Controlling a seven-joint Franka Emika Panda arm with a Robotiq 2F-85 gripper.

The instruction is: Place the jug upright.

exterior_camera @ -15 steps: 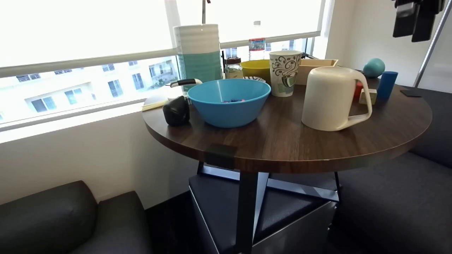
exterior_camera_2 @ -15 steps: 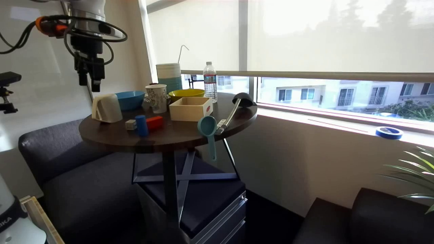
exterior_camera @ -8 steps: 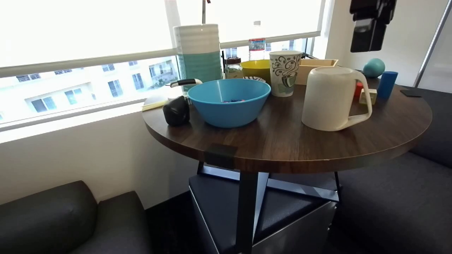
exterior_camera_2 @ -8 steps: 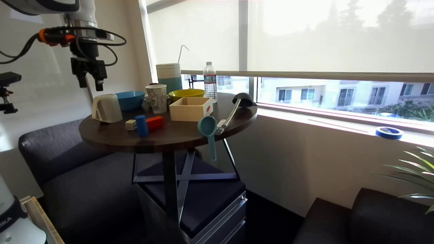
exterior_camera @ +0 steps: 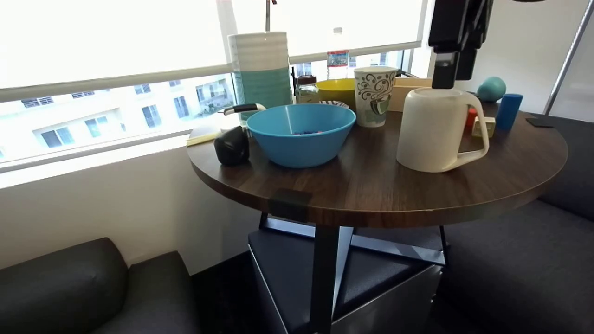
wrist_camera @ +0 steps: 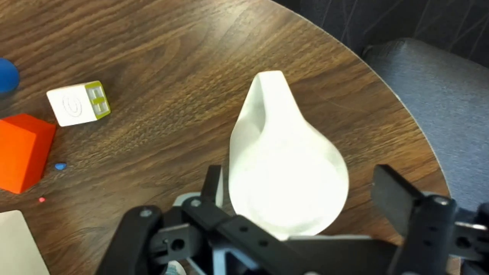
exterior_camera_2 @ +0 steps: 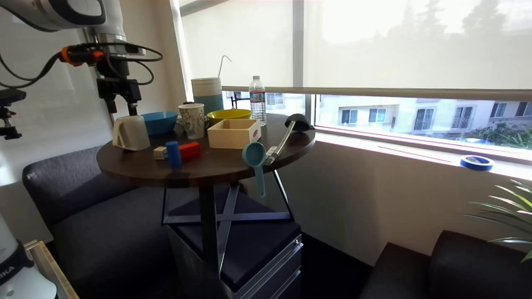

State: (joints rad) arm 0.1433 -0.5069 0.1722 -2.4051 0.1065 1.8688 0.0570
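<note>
The large cream-white plastic jug (exterior_camera: 427, 134) was stood upside down, closed base uppermost, near the curved edge of the round dark-brown wooden table (exterior_camera: 352, 190). Just above it, the black two-fingered gripper (exterior_camera_2: 122, 111) was spread wide, with nothing grasped. Nearer the window, a wide blue bowl (exterior_camera: 301, 148) was placed.

In an exterior view the letters KA (exterior_camera_2: 8, 271), their word's start unclear, stand on the dark band (exterior_camera_2: 20, 260) of the robot base (exterior_camera_2: 29, 283), while the outlined character (wrist_camera: 72, 106) on the white block (wrist_camera: 78, 103), the bottle label (exterior_camera_2: 257, 97) and the red oval (exterior_camera_2: 255, 133) on the box (exterior_camera_2: 228, 139) cannot be read.
</note>
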